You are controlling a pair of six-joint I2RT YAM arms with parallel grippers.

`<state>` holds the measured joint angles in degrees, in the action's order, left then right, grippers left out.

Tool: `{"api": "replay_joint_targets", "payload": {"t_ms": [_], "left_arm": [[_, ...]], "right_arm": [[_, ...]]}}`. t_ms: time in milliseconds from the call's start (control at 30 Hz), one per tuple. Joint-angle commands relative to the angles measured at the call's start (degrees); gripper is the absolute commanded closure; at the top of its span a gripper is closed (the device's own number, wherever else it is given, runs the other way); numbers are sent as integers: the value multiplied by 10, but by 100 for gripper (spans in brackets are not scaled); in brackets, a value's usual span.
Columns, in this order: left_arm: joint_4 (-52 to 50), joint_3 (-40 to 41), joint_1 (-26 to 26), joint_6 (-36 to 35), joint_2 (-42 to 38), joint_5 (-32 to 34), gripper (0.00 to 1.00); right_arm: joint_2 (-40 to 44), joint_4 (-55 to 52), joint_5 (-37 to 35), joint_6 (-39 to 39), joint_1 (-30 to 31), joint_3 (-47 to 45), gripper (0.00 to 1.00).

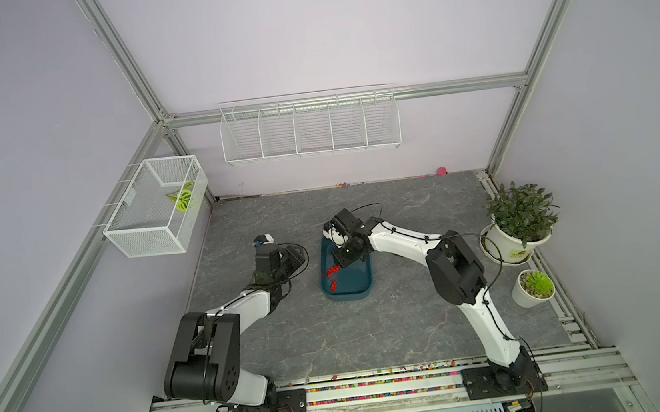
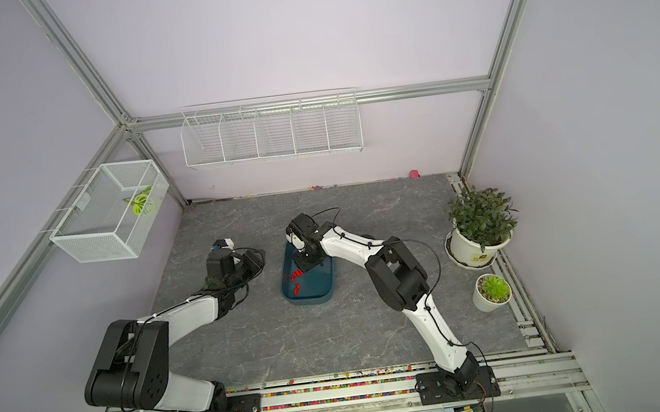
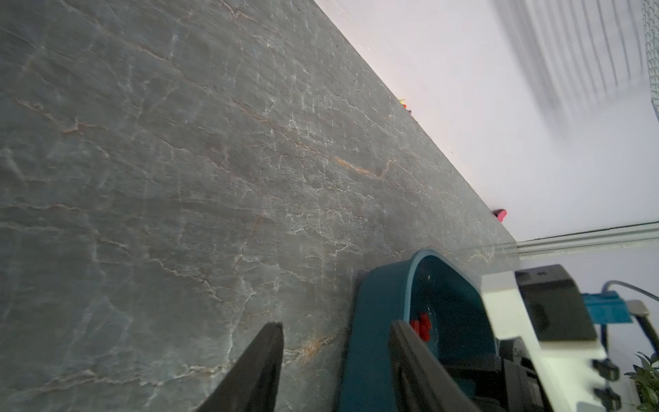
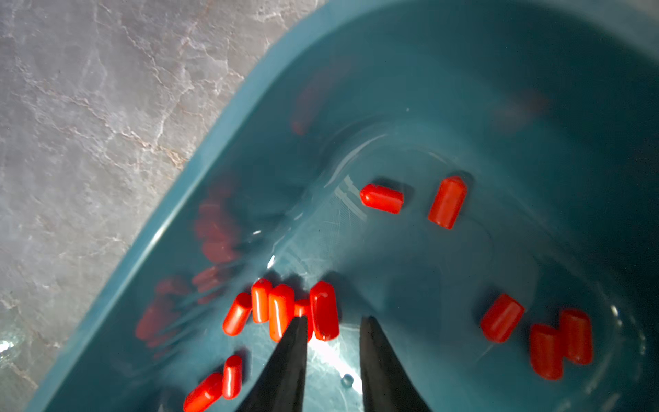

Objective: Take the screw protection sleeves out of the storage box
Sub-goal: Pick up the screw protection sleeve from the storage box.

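The teal storage box [image 1: 354, 277] [image 2: 318, 285] lies mid-table. Several red screw protection sleeves [image 4: 280, 310] lie loose on its floor: a cluster near one long wall and others scattered [image 4: 447, 201]; in a top view they show as red specks [image 1: 332, 273]. My right gripper [image 4: 334, 323] reaches down inside the box, open, tips just short of the cluster. One sleeve [image 4: 323, 310] lies at the mouth of the gap, beside one fingertip [image 4: 297, 331], ungripped. My left gripper [image 3: 335, 326] hangs open and empty over the table, just outside the box's wall [image 3: 371, 321].
At the right edge stand a potted plant [image 1: 517, 216] and a small succulent pot [image 1: 535, 285]. White wire baskets hang on the left wall [image 1: 155, 208] and back wall [image 1: 309, 127]. A pink object [image 1: 441, 170] lies by the back wall. Coloured beads [image 1: 380, 383] fill the front rail.
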<state>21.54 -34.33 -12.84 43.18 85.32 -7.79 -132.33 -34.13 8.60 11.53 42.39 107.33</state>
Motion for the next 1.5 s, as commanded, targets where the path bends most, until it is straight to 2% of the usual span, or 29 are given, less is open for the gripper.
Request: {"api": "replay_joint_targets", "payload": {"t_ms": [0, 1100, 1467], "left_arm": [[-14, -13, 0, -13, 5, 5, 45], [-28, -23, -1, -12, 10, 3, 45], [-41, -29, -1, -13, 2, 2, 44]], "right_arm": [[-18, -15, -6, 5, 3, 13, 70], [-46, -23, 12, 7, 7, 42, 72], [-44, -25, 11, 6, 7, 43, 84]]}}
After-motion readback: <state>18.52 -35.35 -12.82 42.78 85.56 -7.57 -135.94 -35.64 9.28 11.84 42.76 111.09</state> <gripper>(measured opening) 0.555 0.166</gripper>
